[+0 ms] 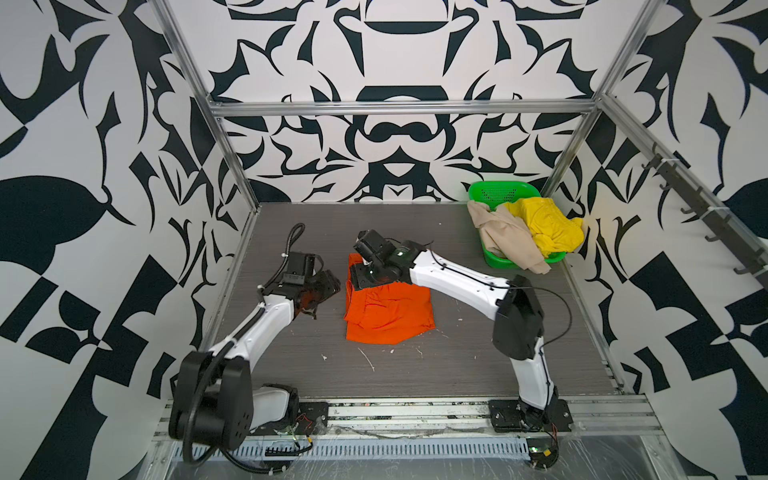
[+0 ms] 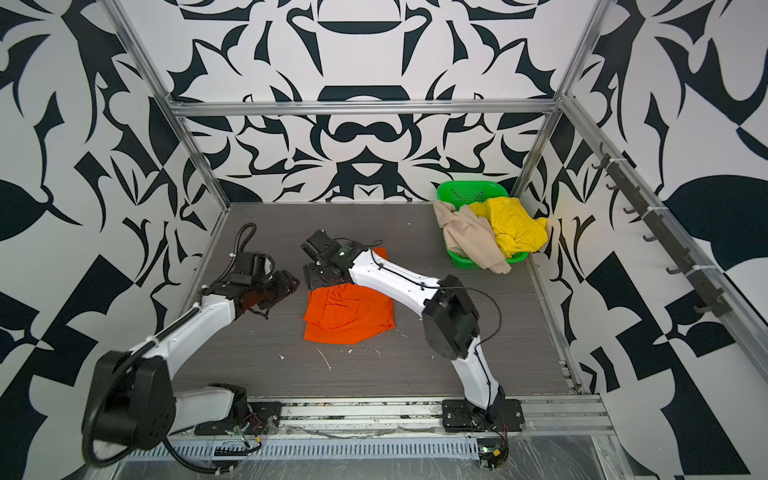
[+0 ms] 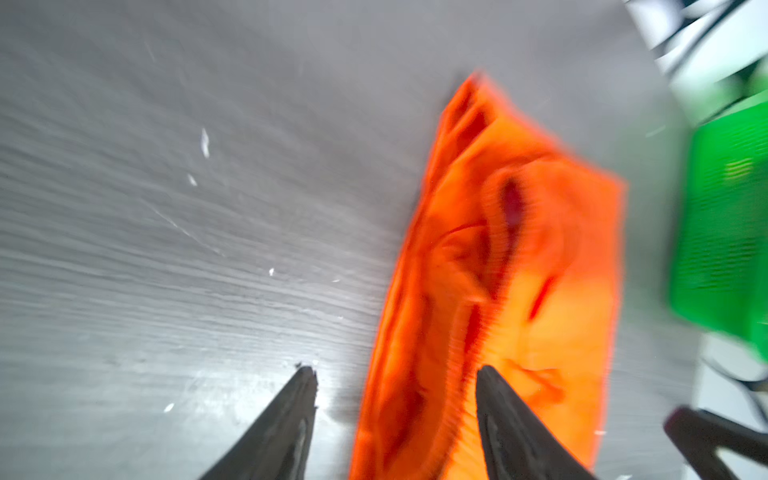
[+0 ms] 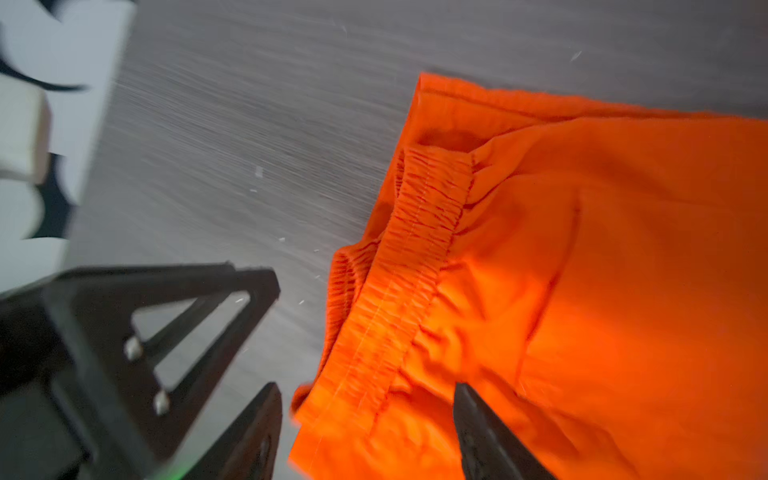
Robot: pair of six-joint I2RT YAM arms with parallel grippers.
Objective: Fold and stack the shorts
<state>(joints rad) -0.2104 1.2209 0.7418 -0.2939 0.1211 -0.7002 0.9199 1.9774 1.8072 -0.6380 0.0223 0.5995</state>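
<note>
Orange shorts (image 1: 388,313) (image 2: 349,311) lie folded on the table's middle, the elastic waistband (image 4: 415,249) along their left side. My left gripper (image 1: 332,286) (image 2: 291,284) hovers at that left edge, open (image 3: 397,374), one finger over bare table and one over the cloth (image 3: 519,249). My right gripper (image 1: 359,280) (image 2: 313,278) hangs over the shorts' far-left corner, open (image 4: 365,390), straddling the waistband end with nothing pinched. Beige shorts (image 1: 507,237) (image 2: 469,237) and yellow shorts (image 1: 548,228) (image 2: 515,226) lie crumpled in the basket.
The green perforated basket (image 1: 494,191) (image 2: 469,189) (image 3: 723,232) stands at the back right corner. Metal frame posts and patterned walls bound the grey table (image 1: 415,370). The two grippers are close together; the left gripper's fingers (image 4: 166,332) show in the right wrist view.
</note>
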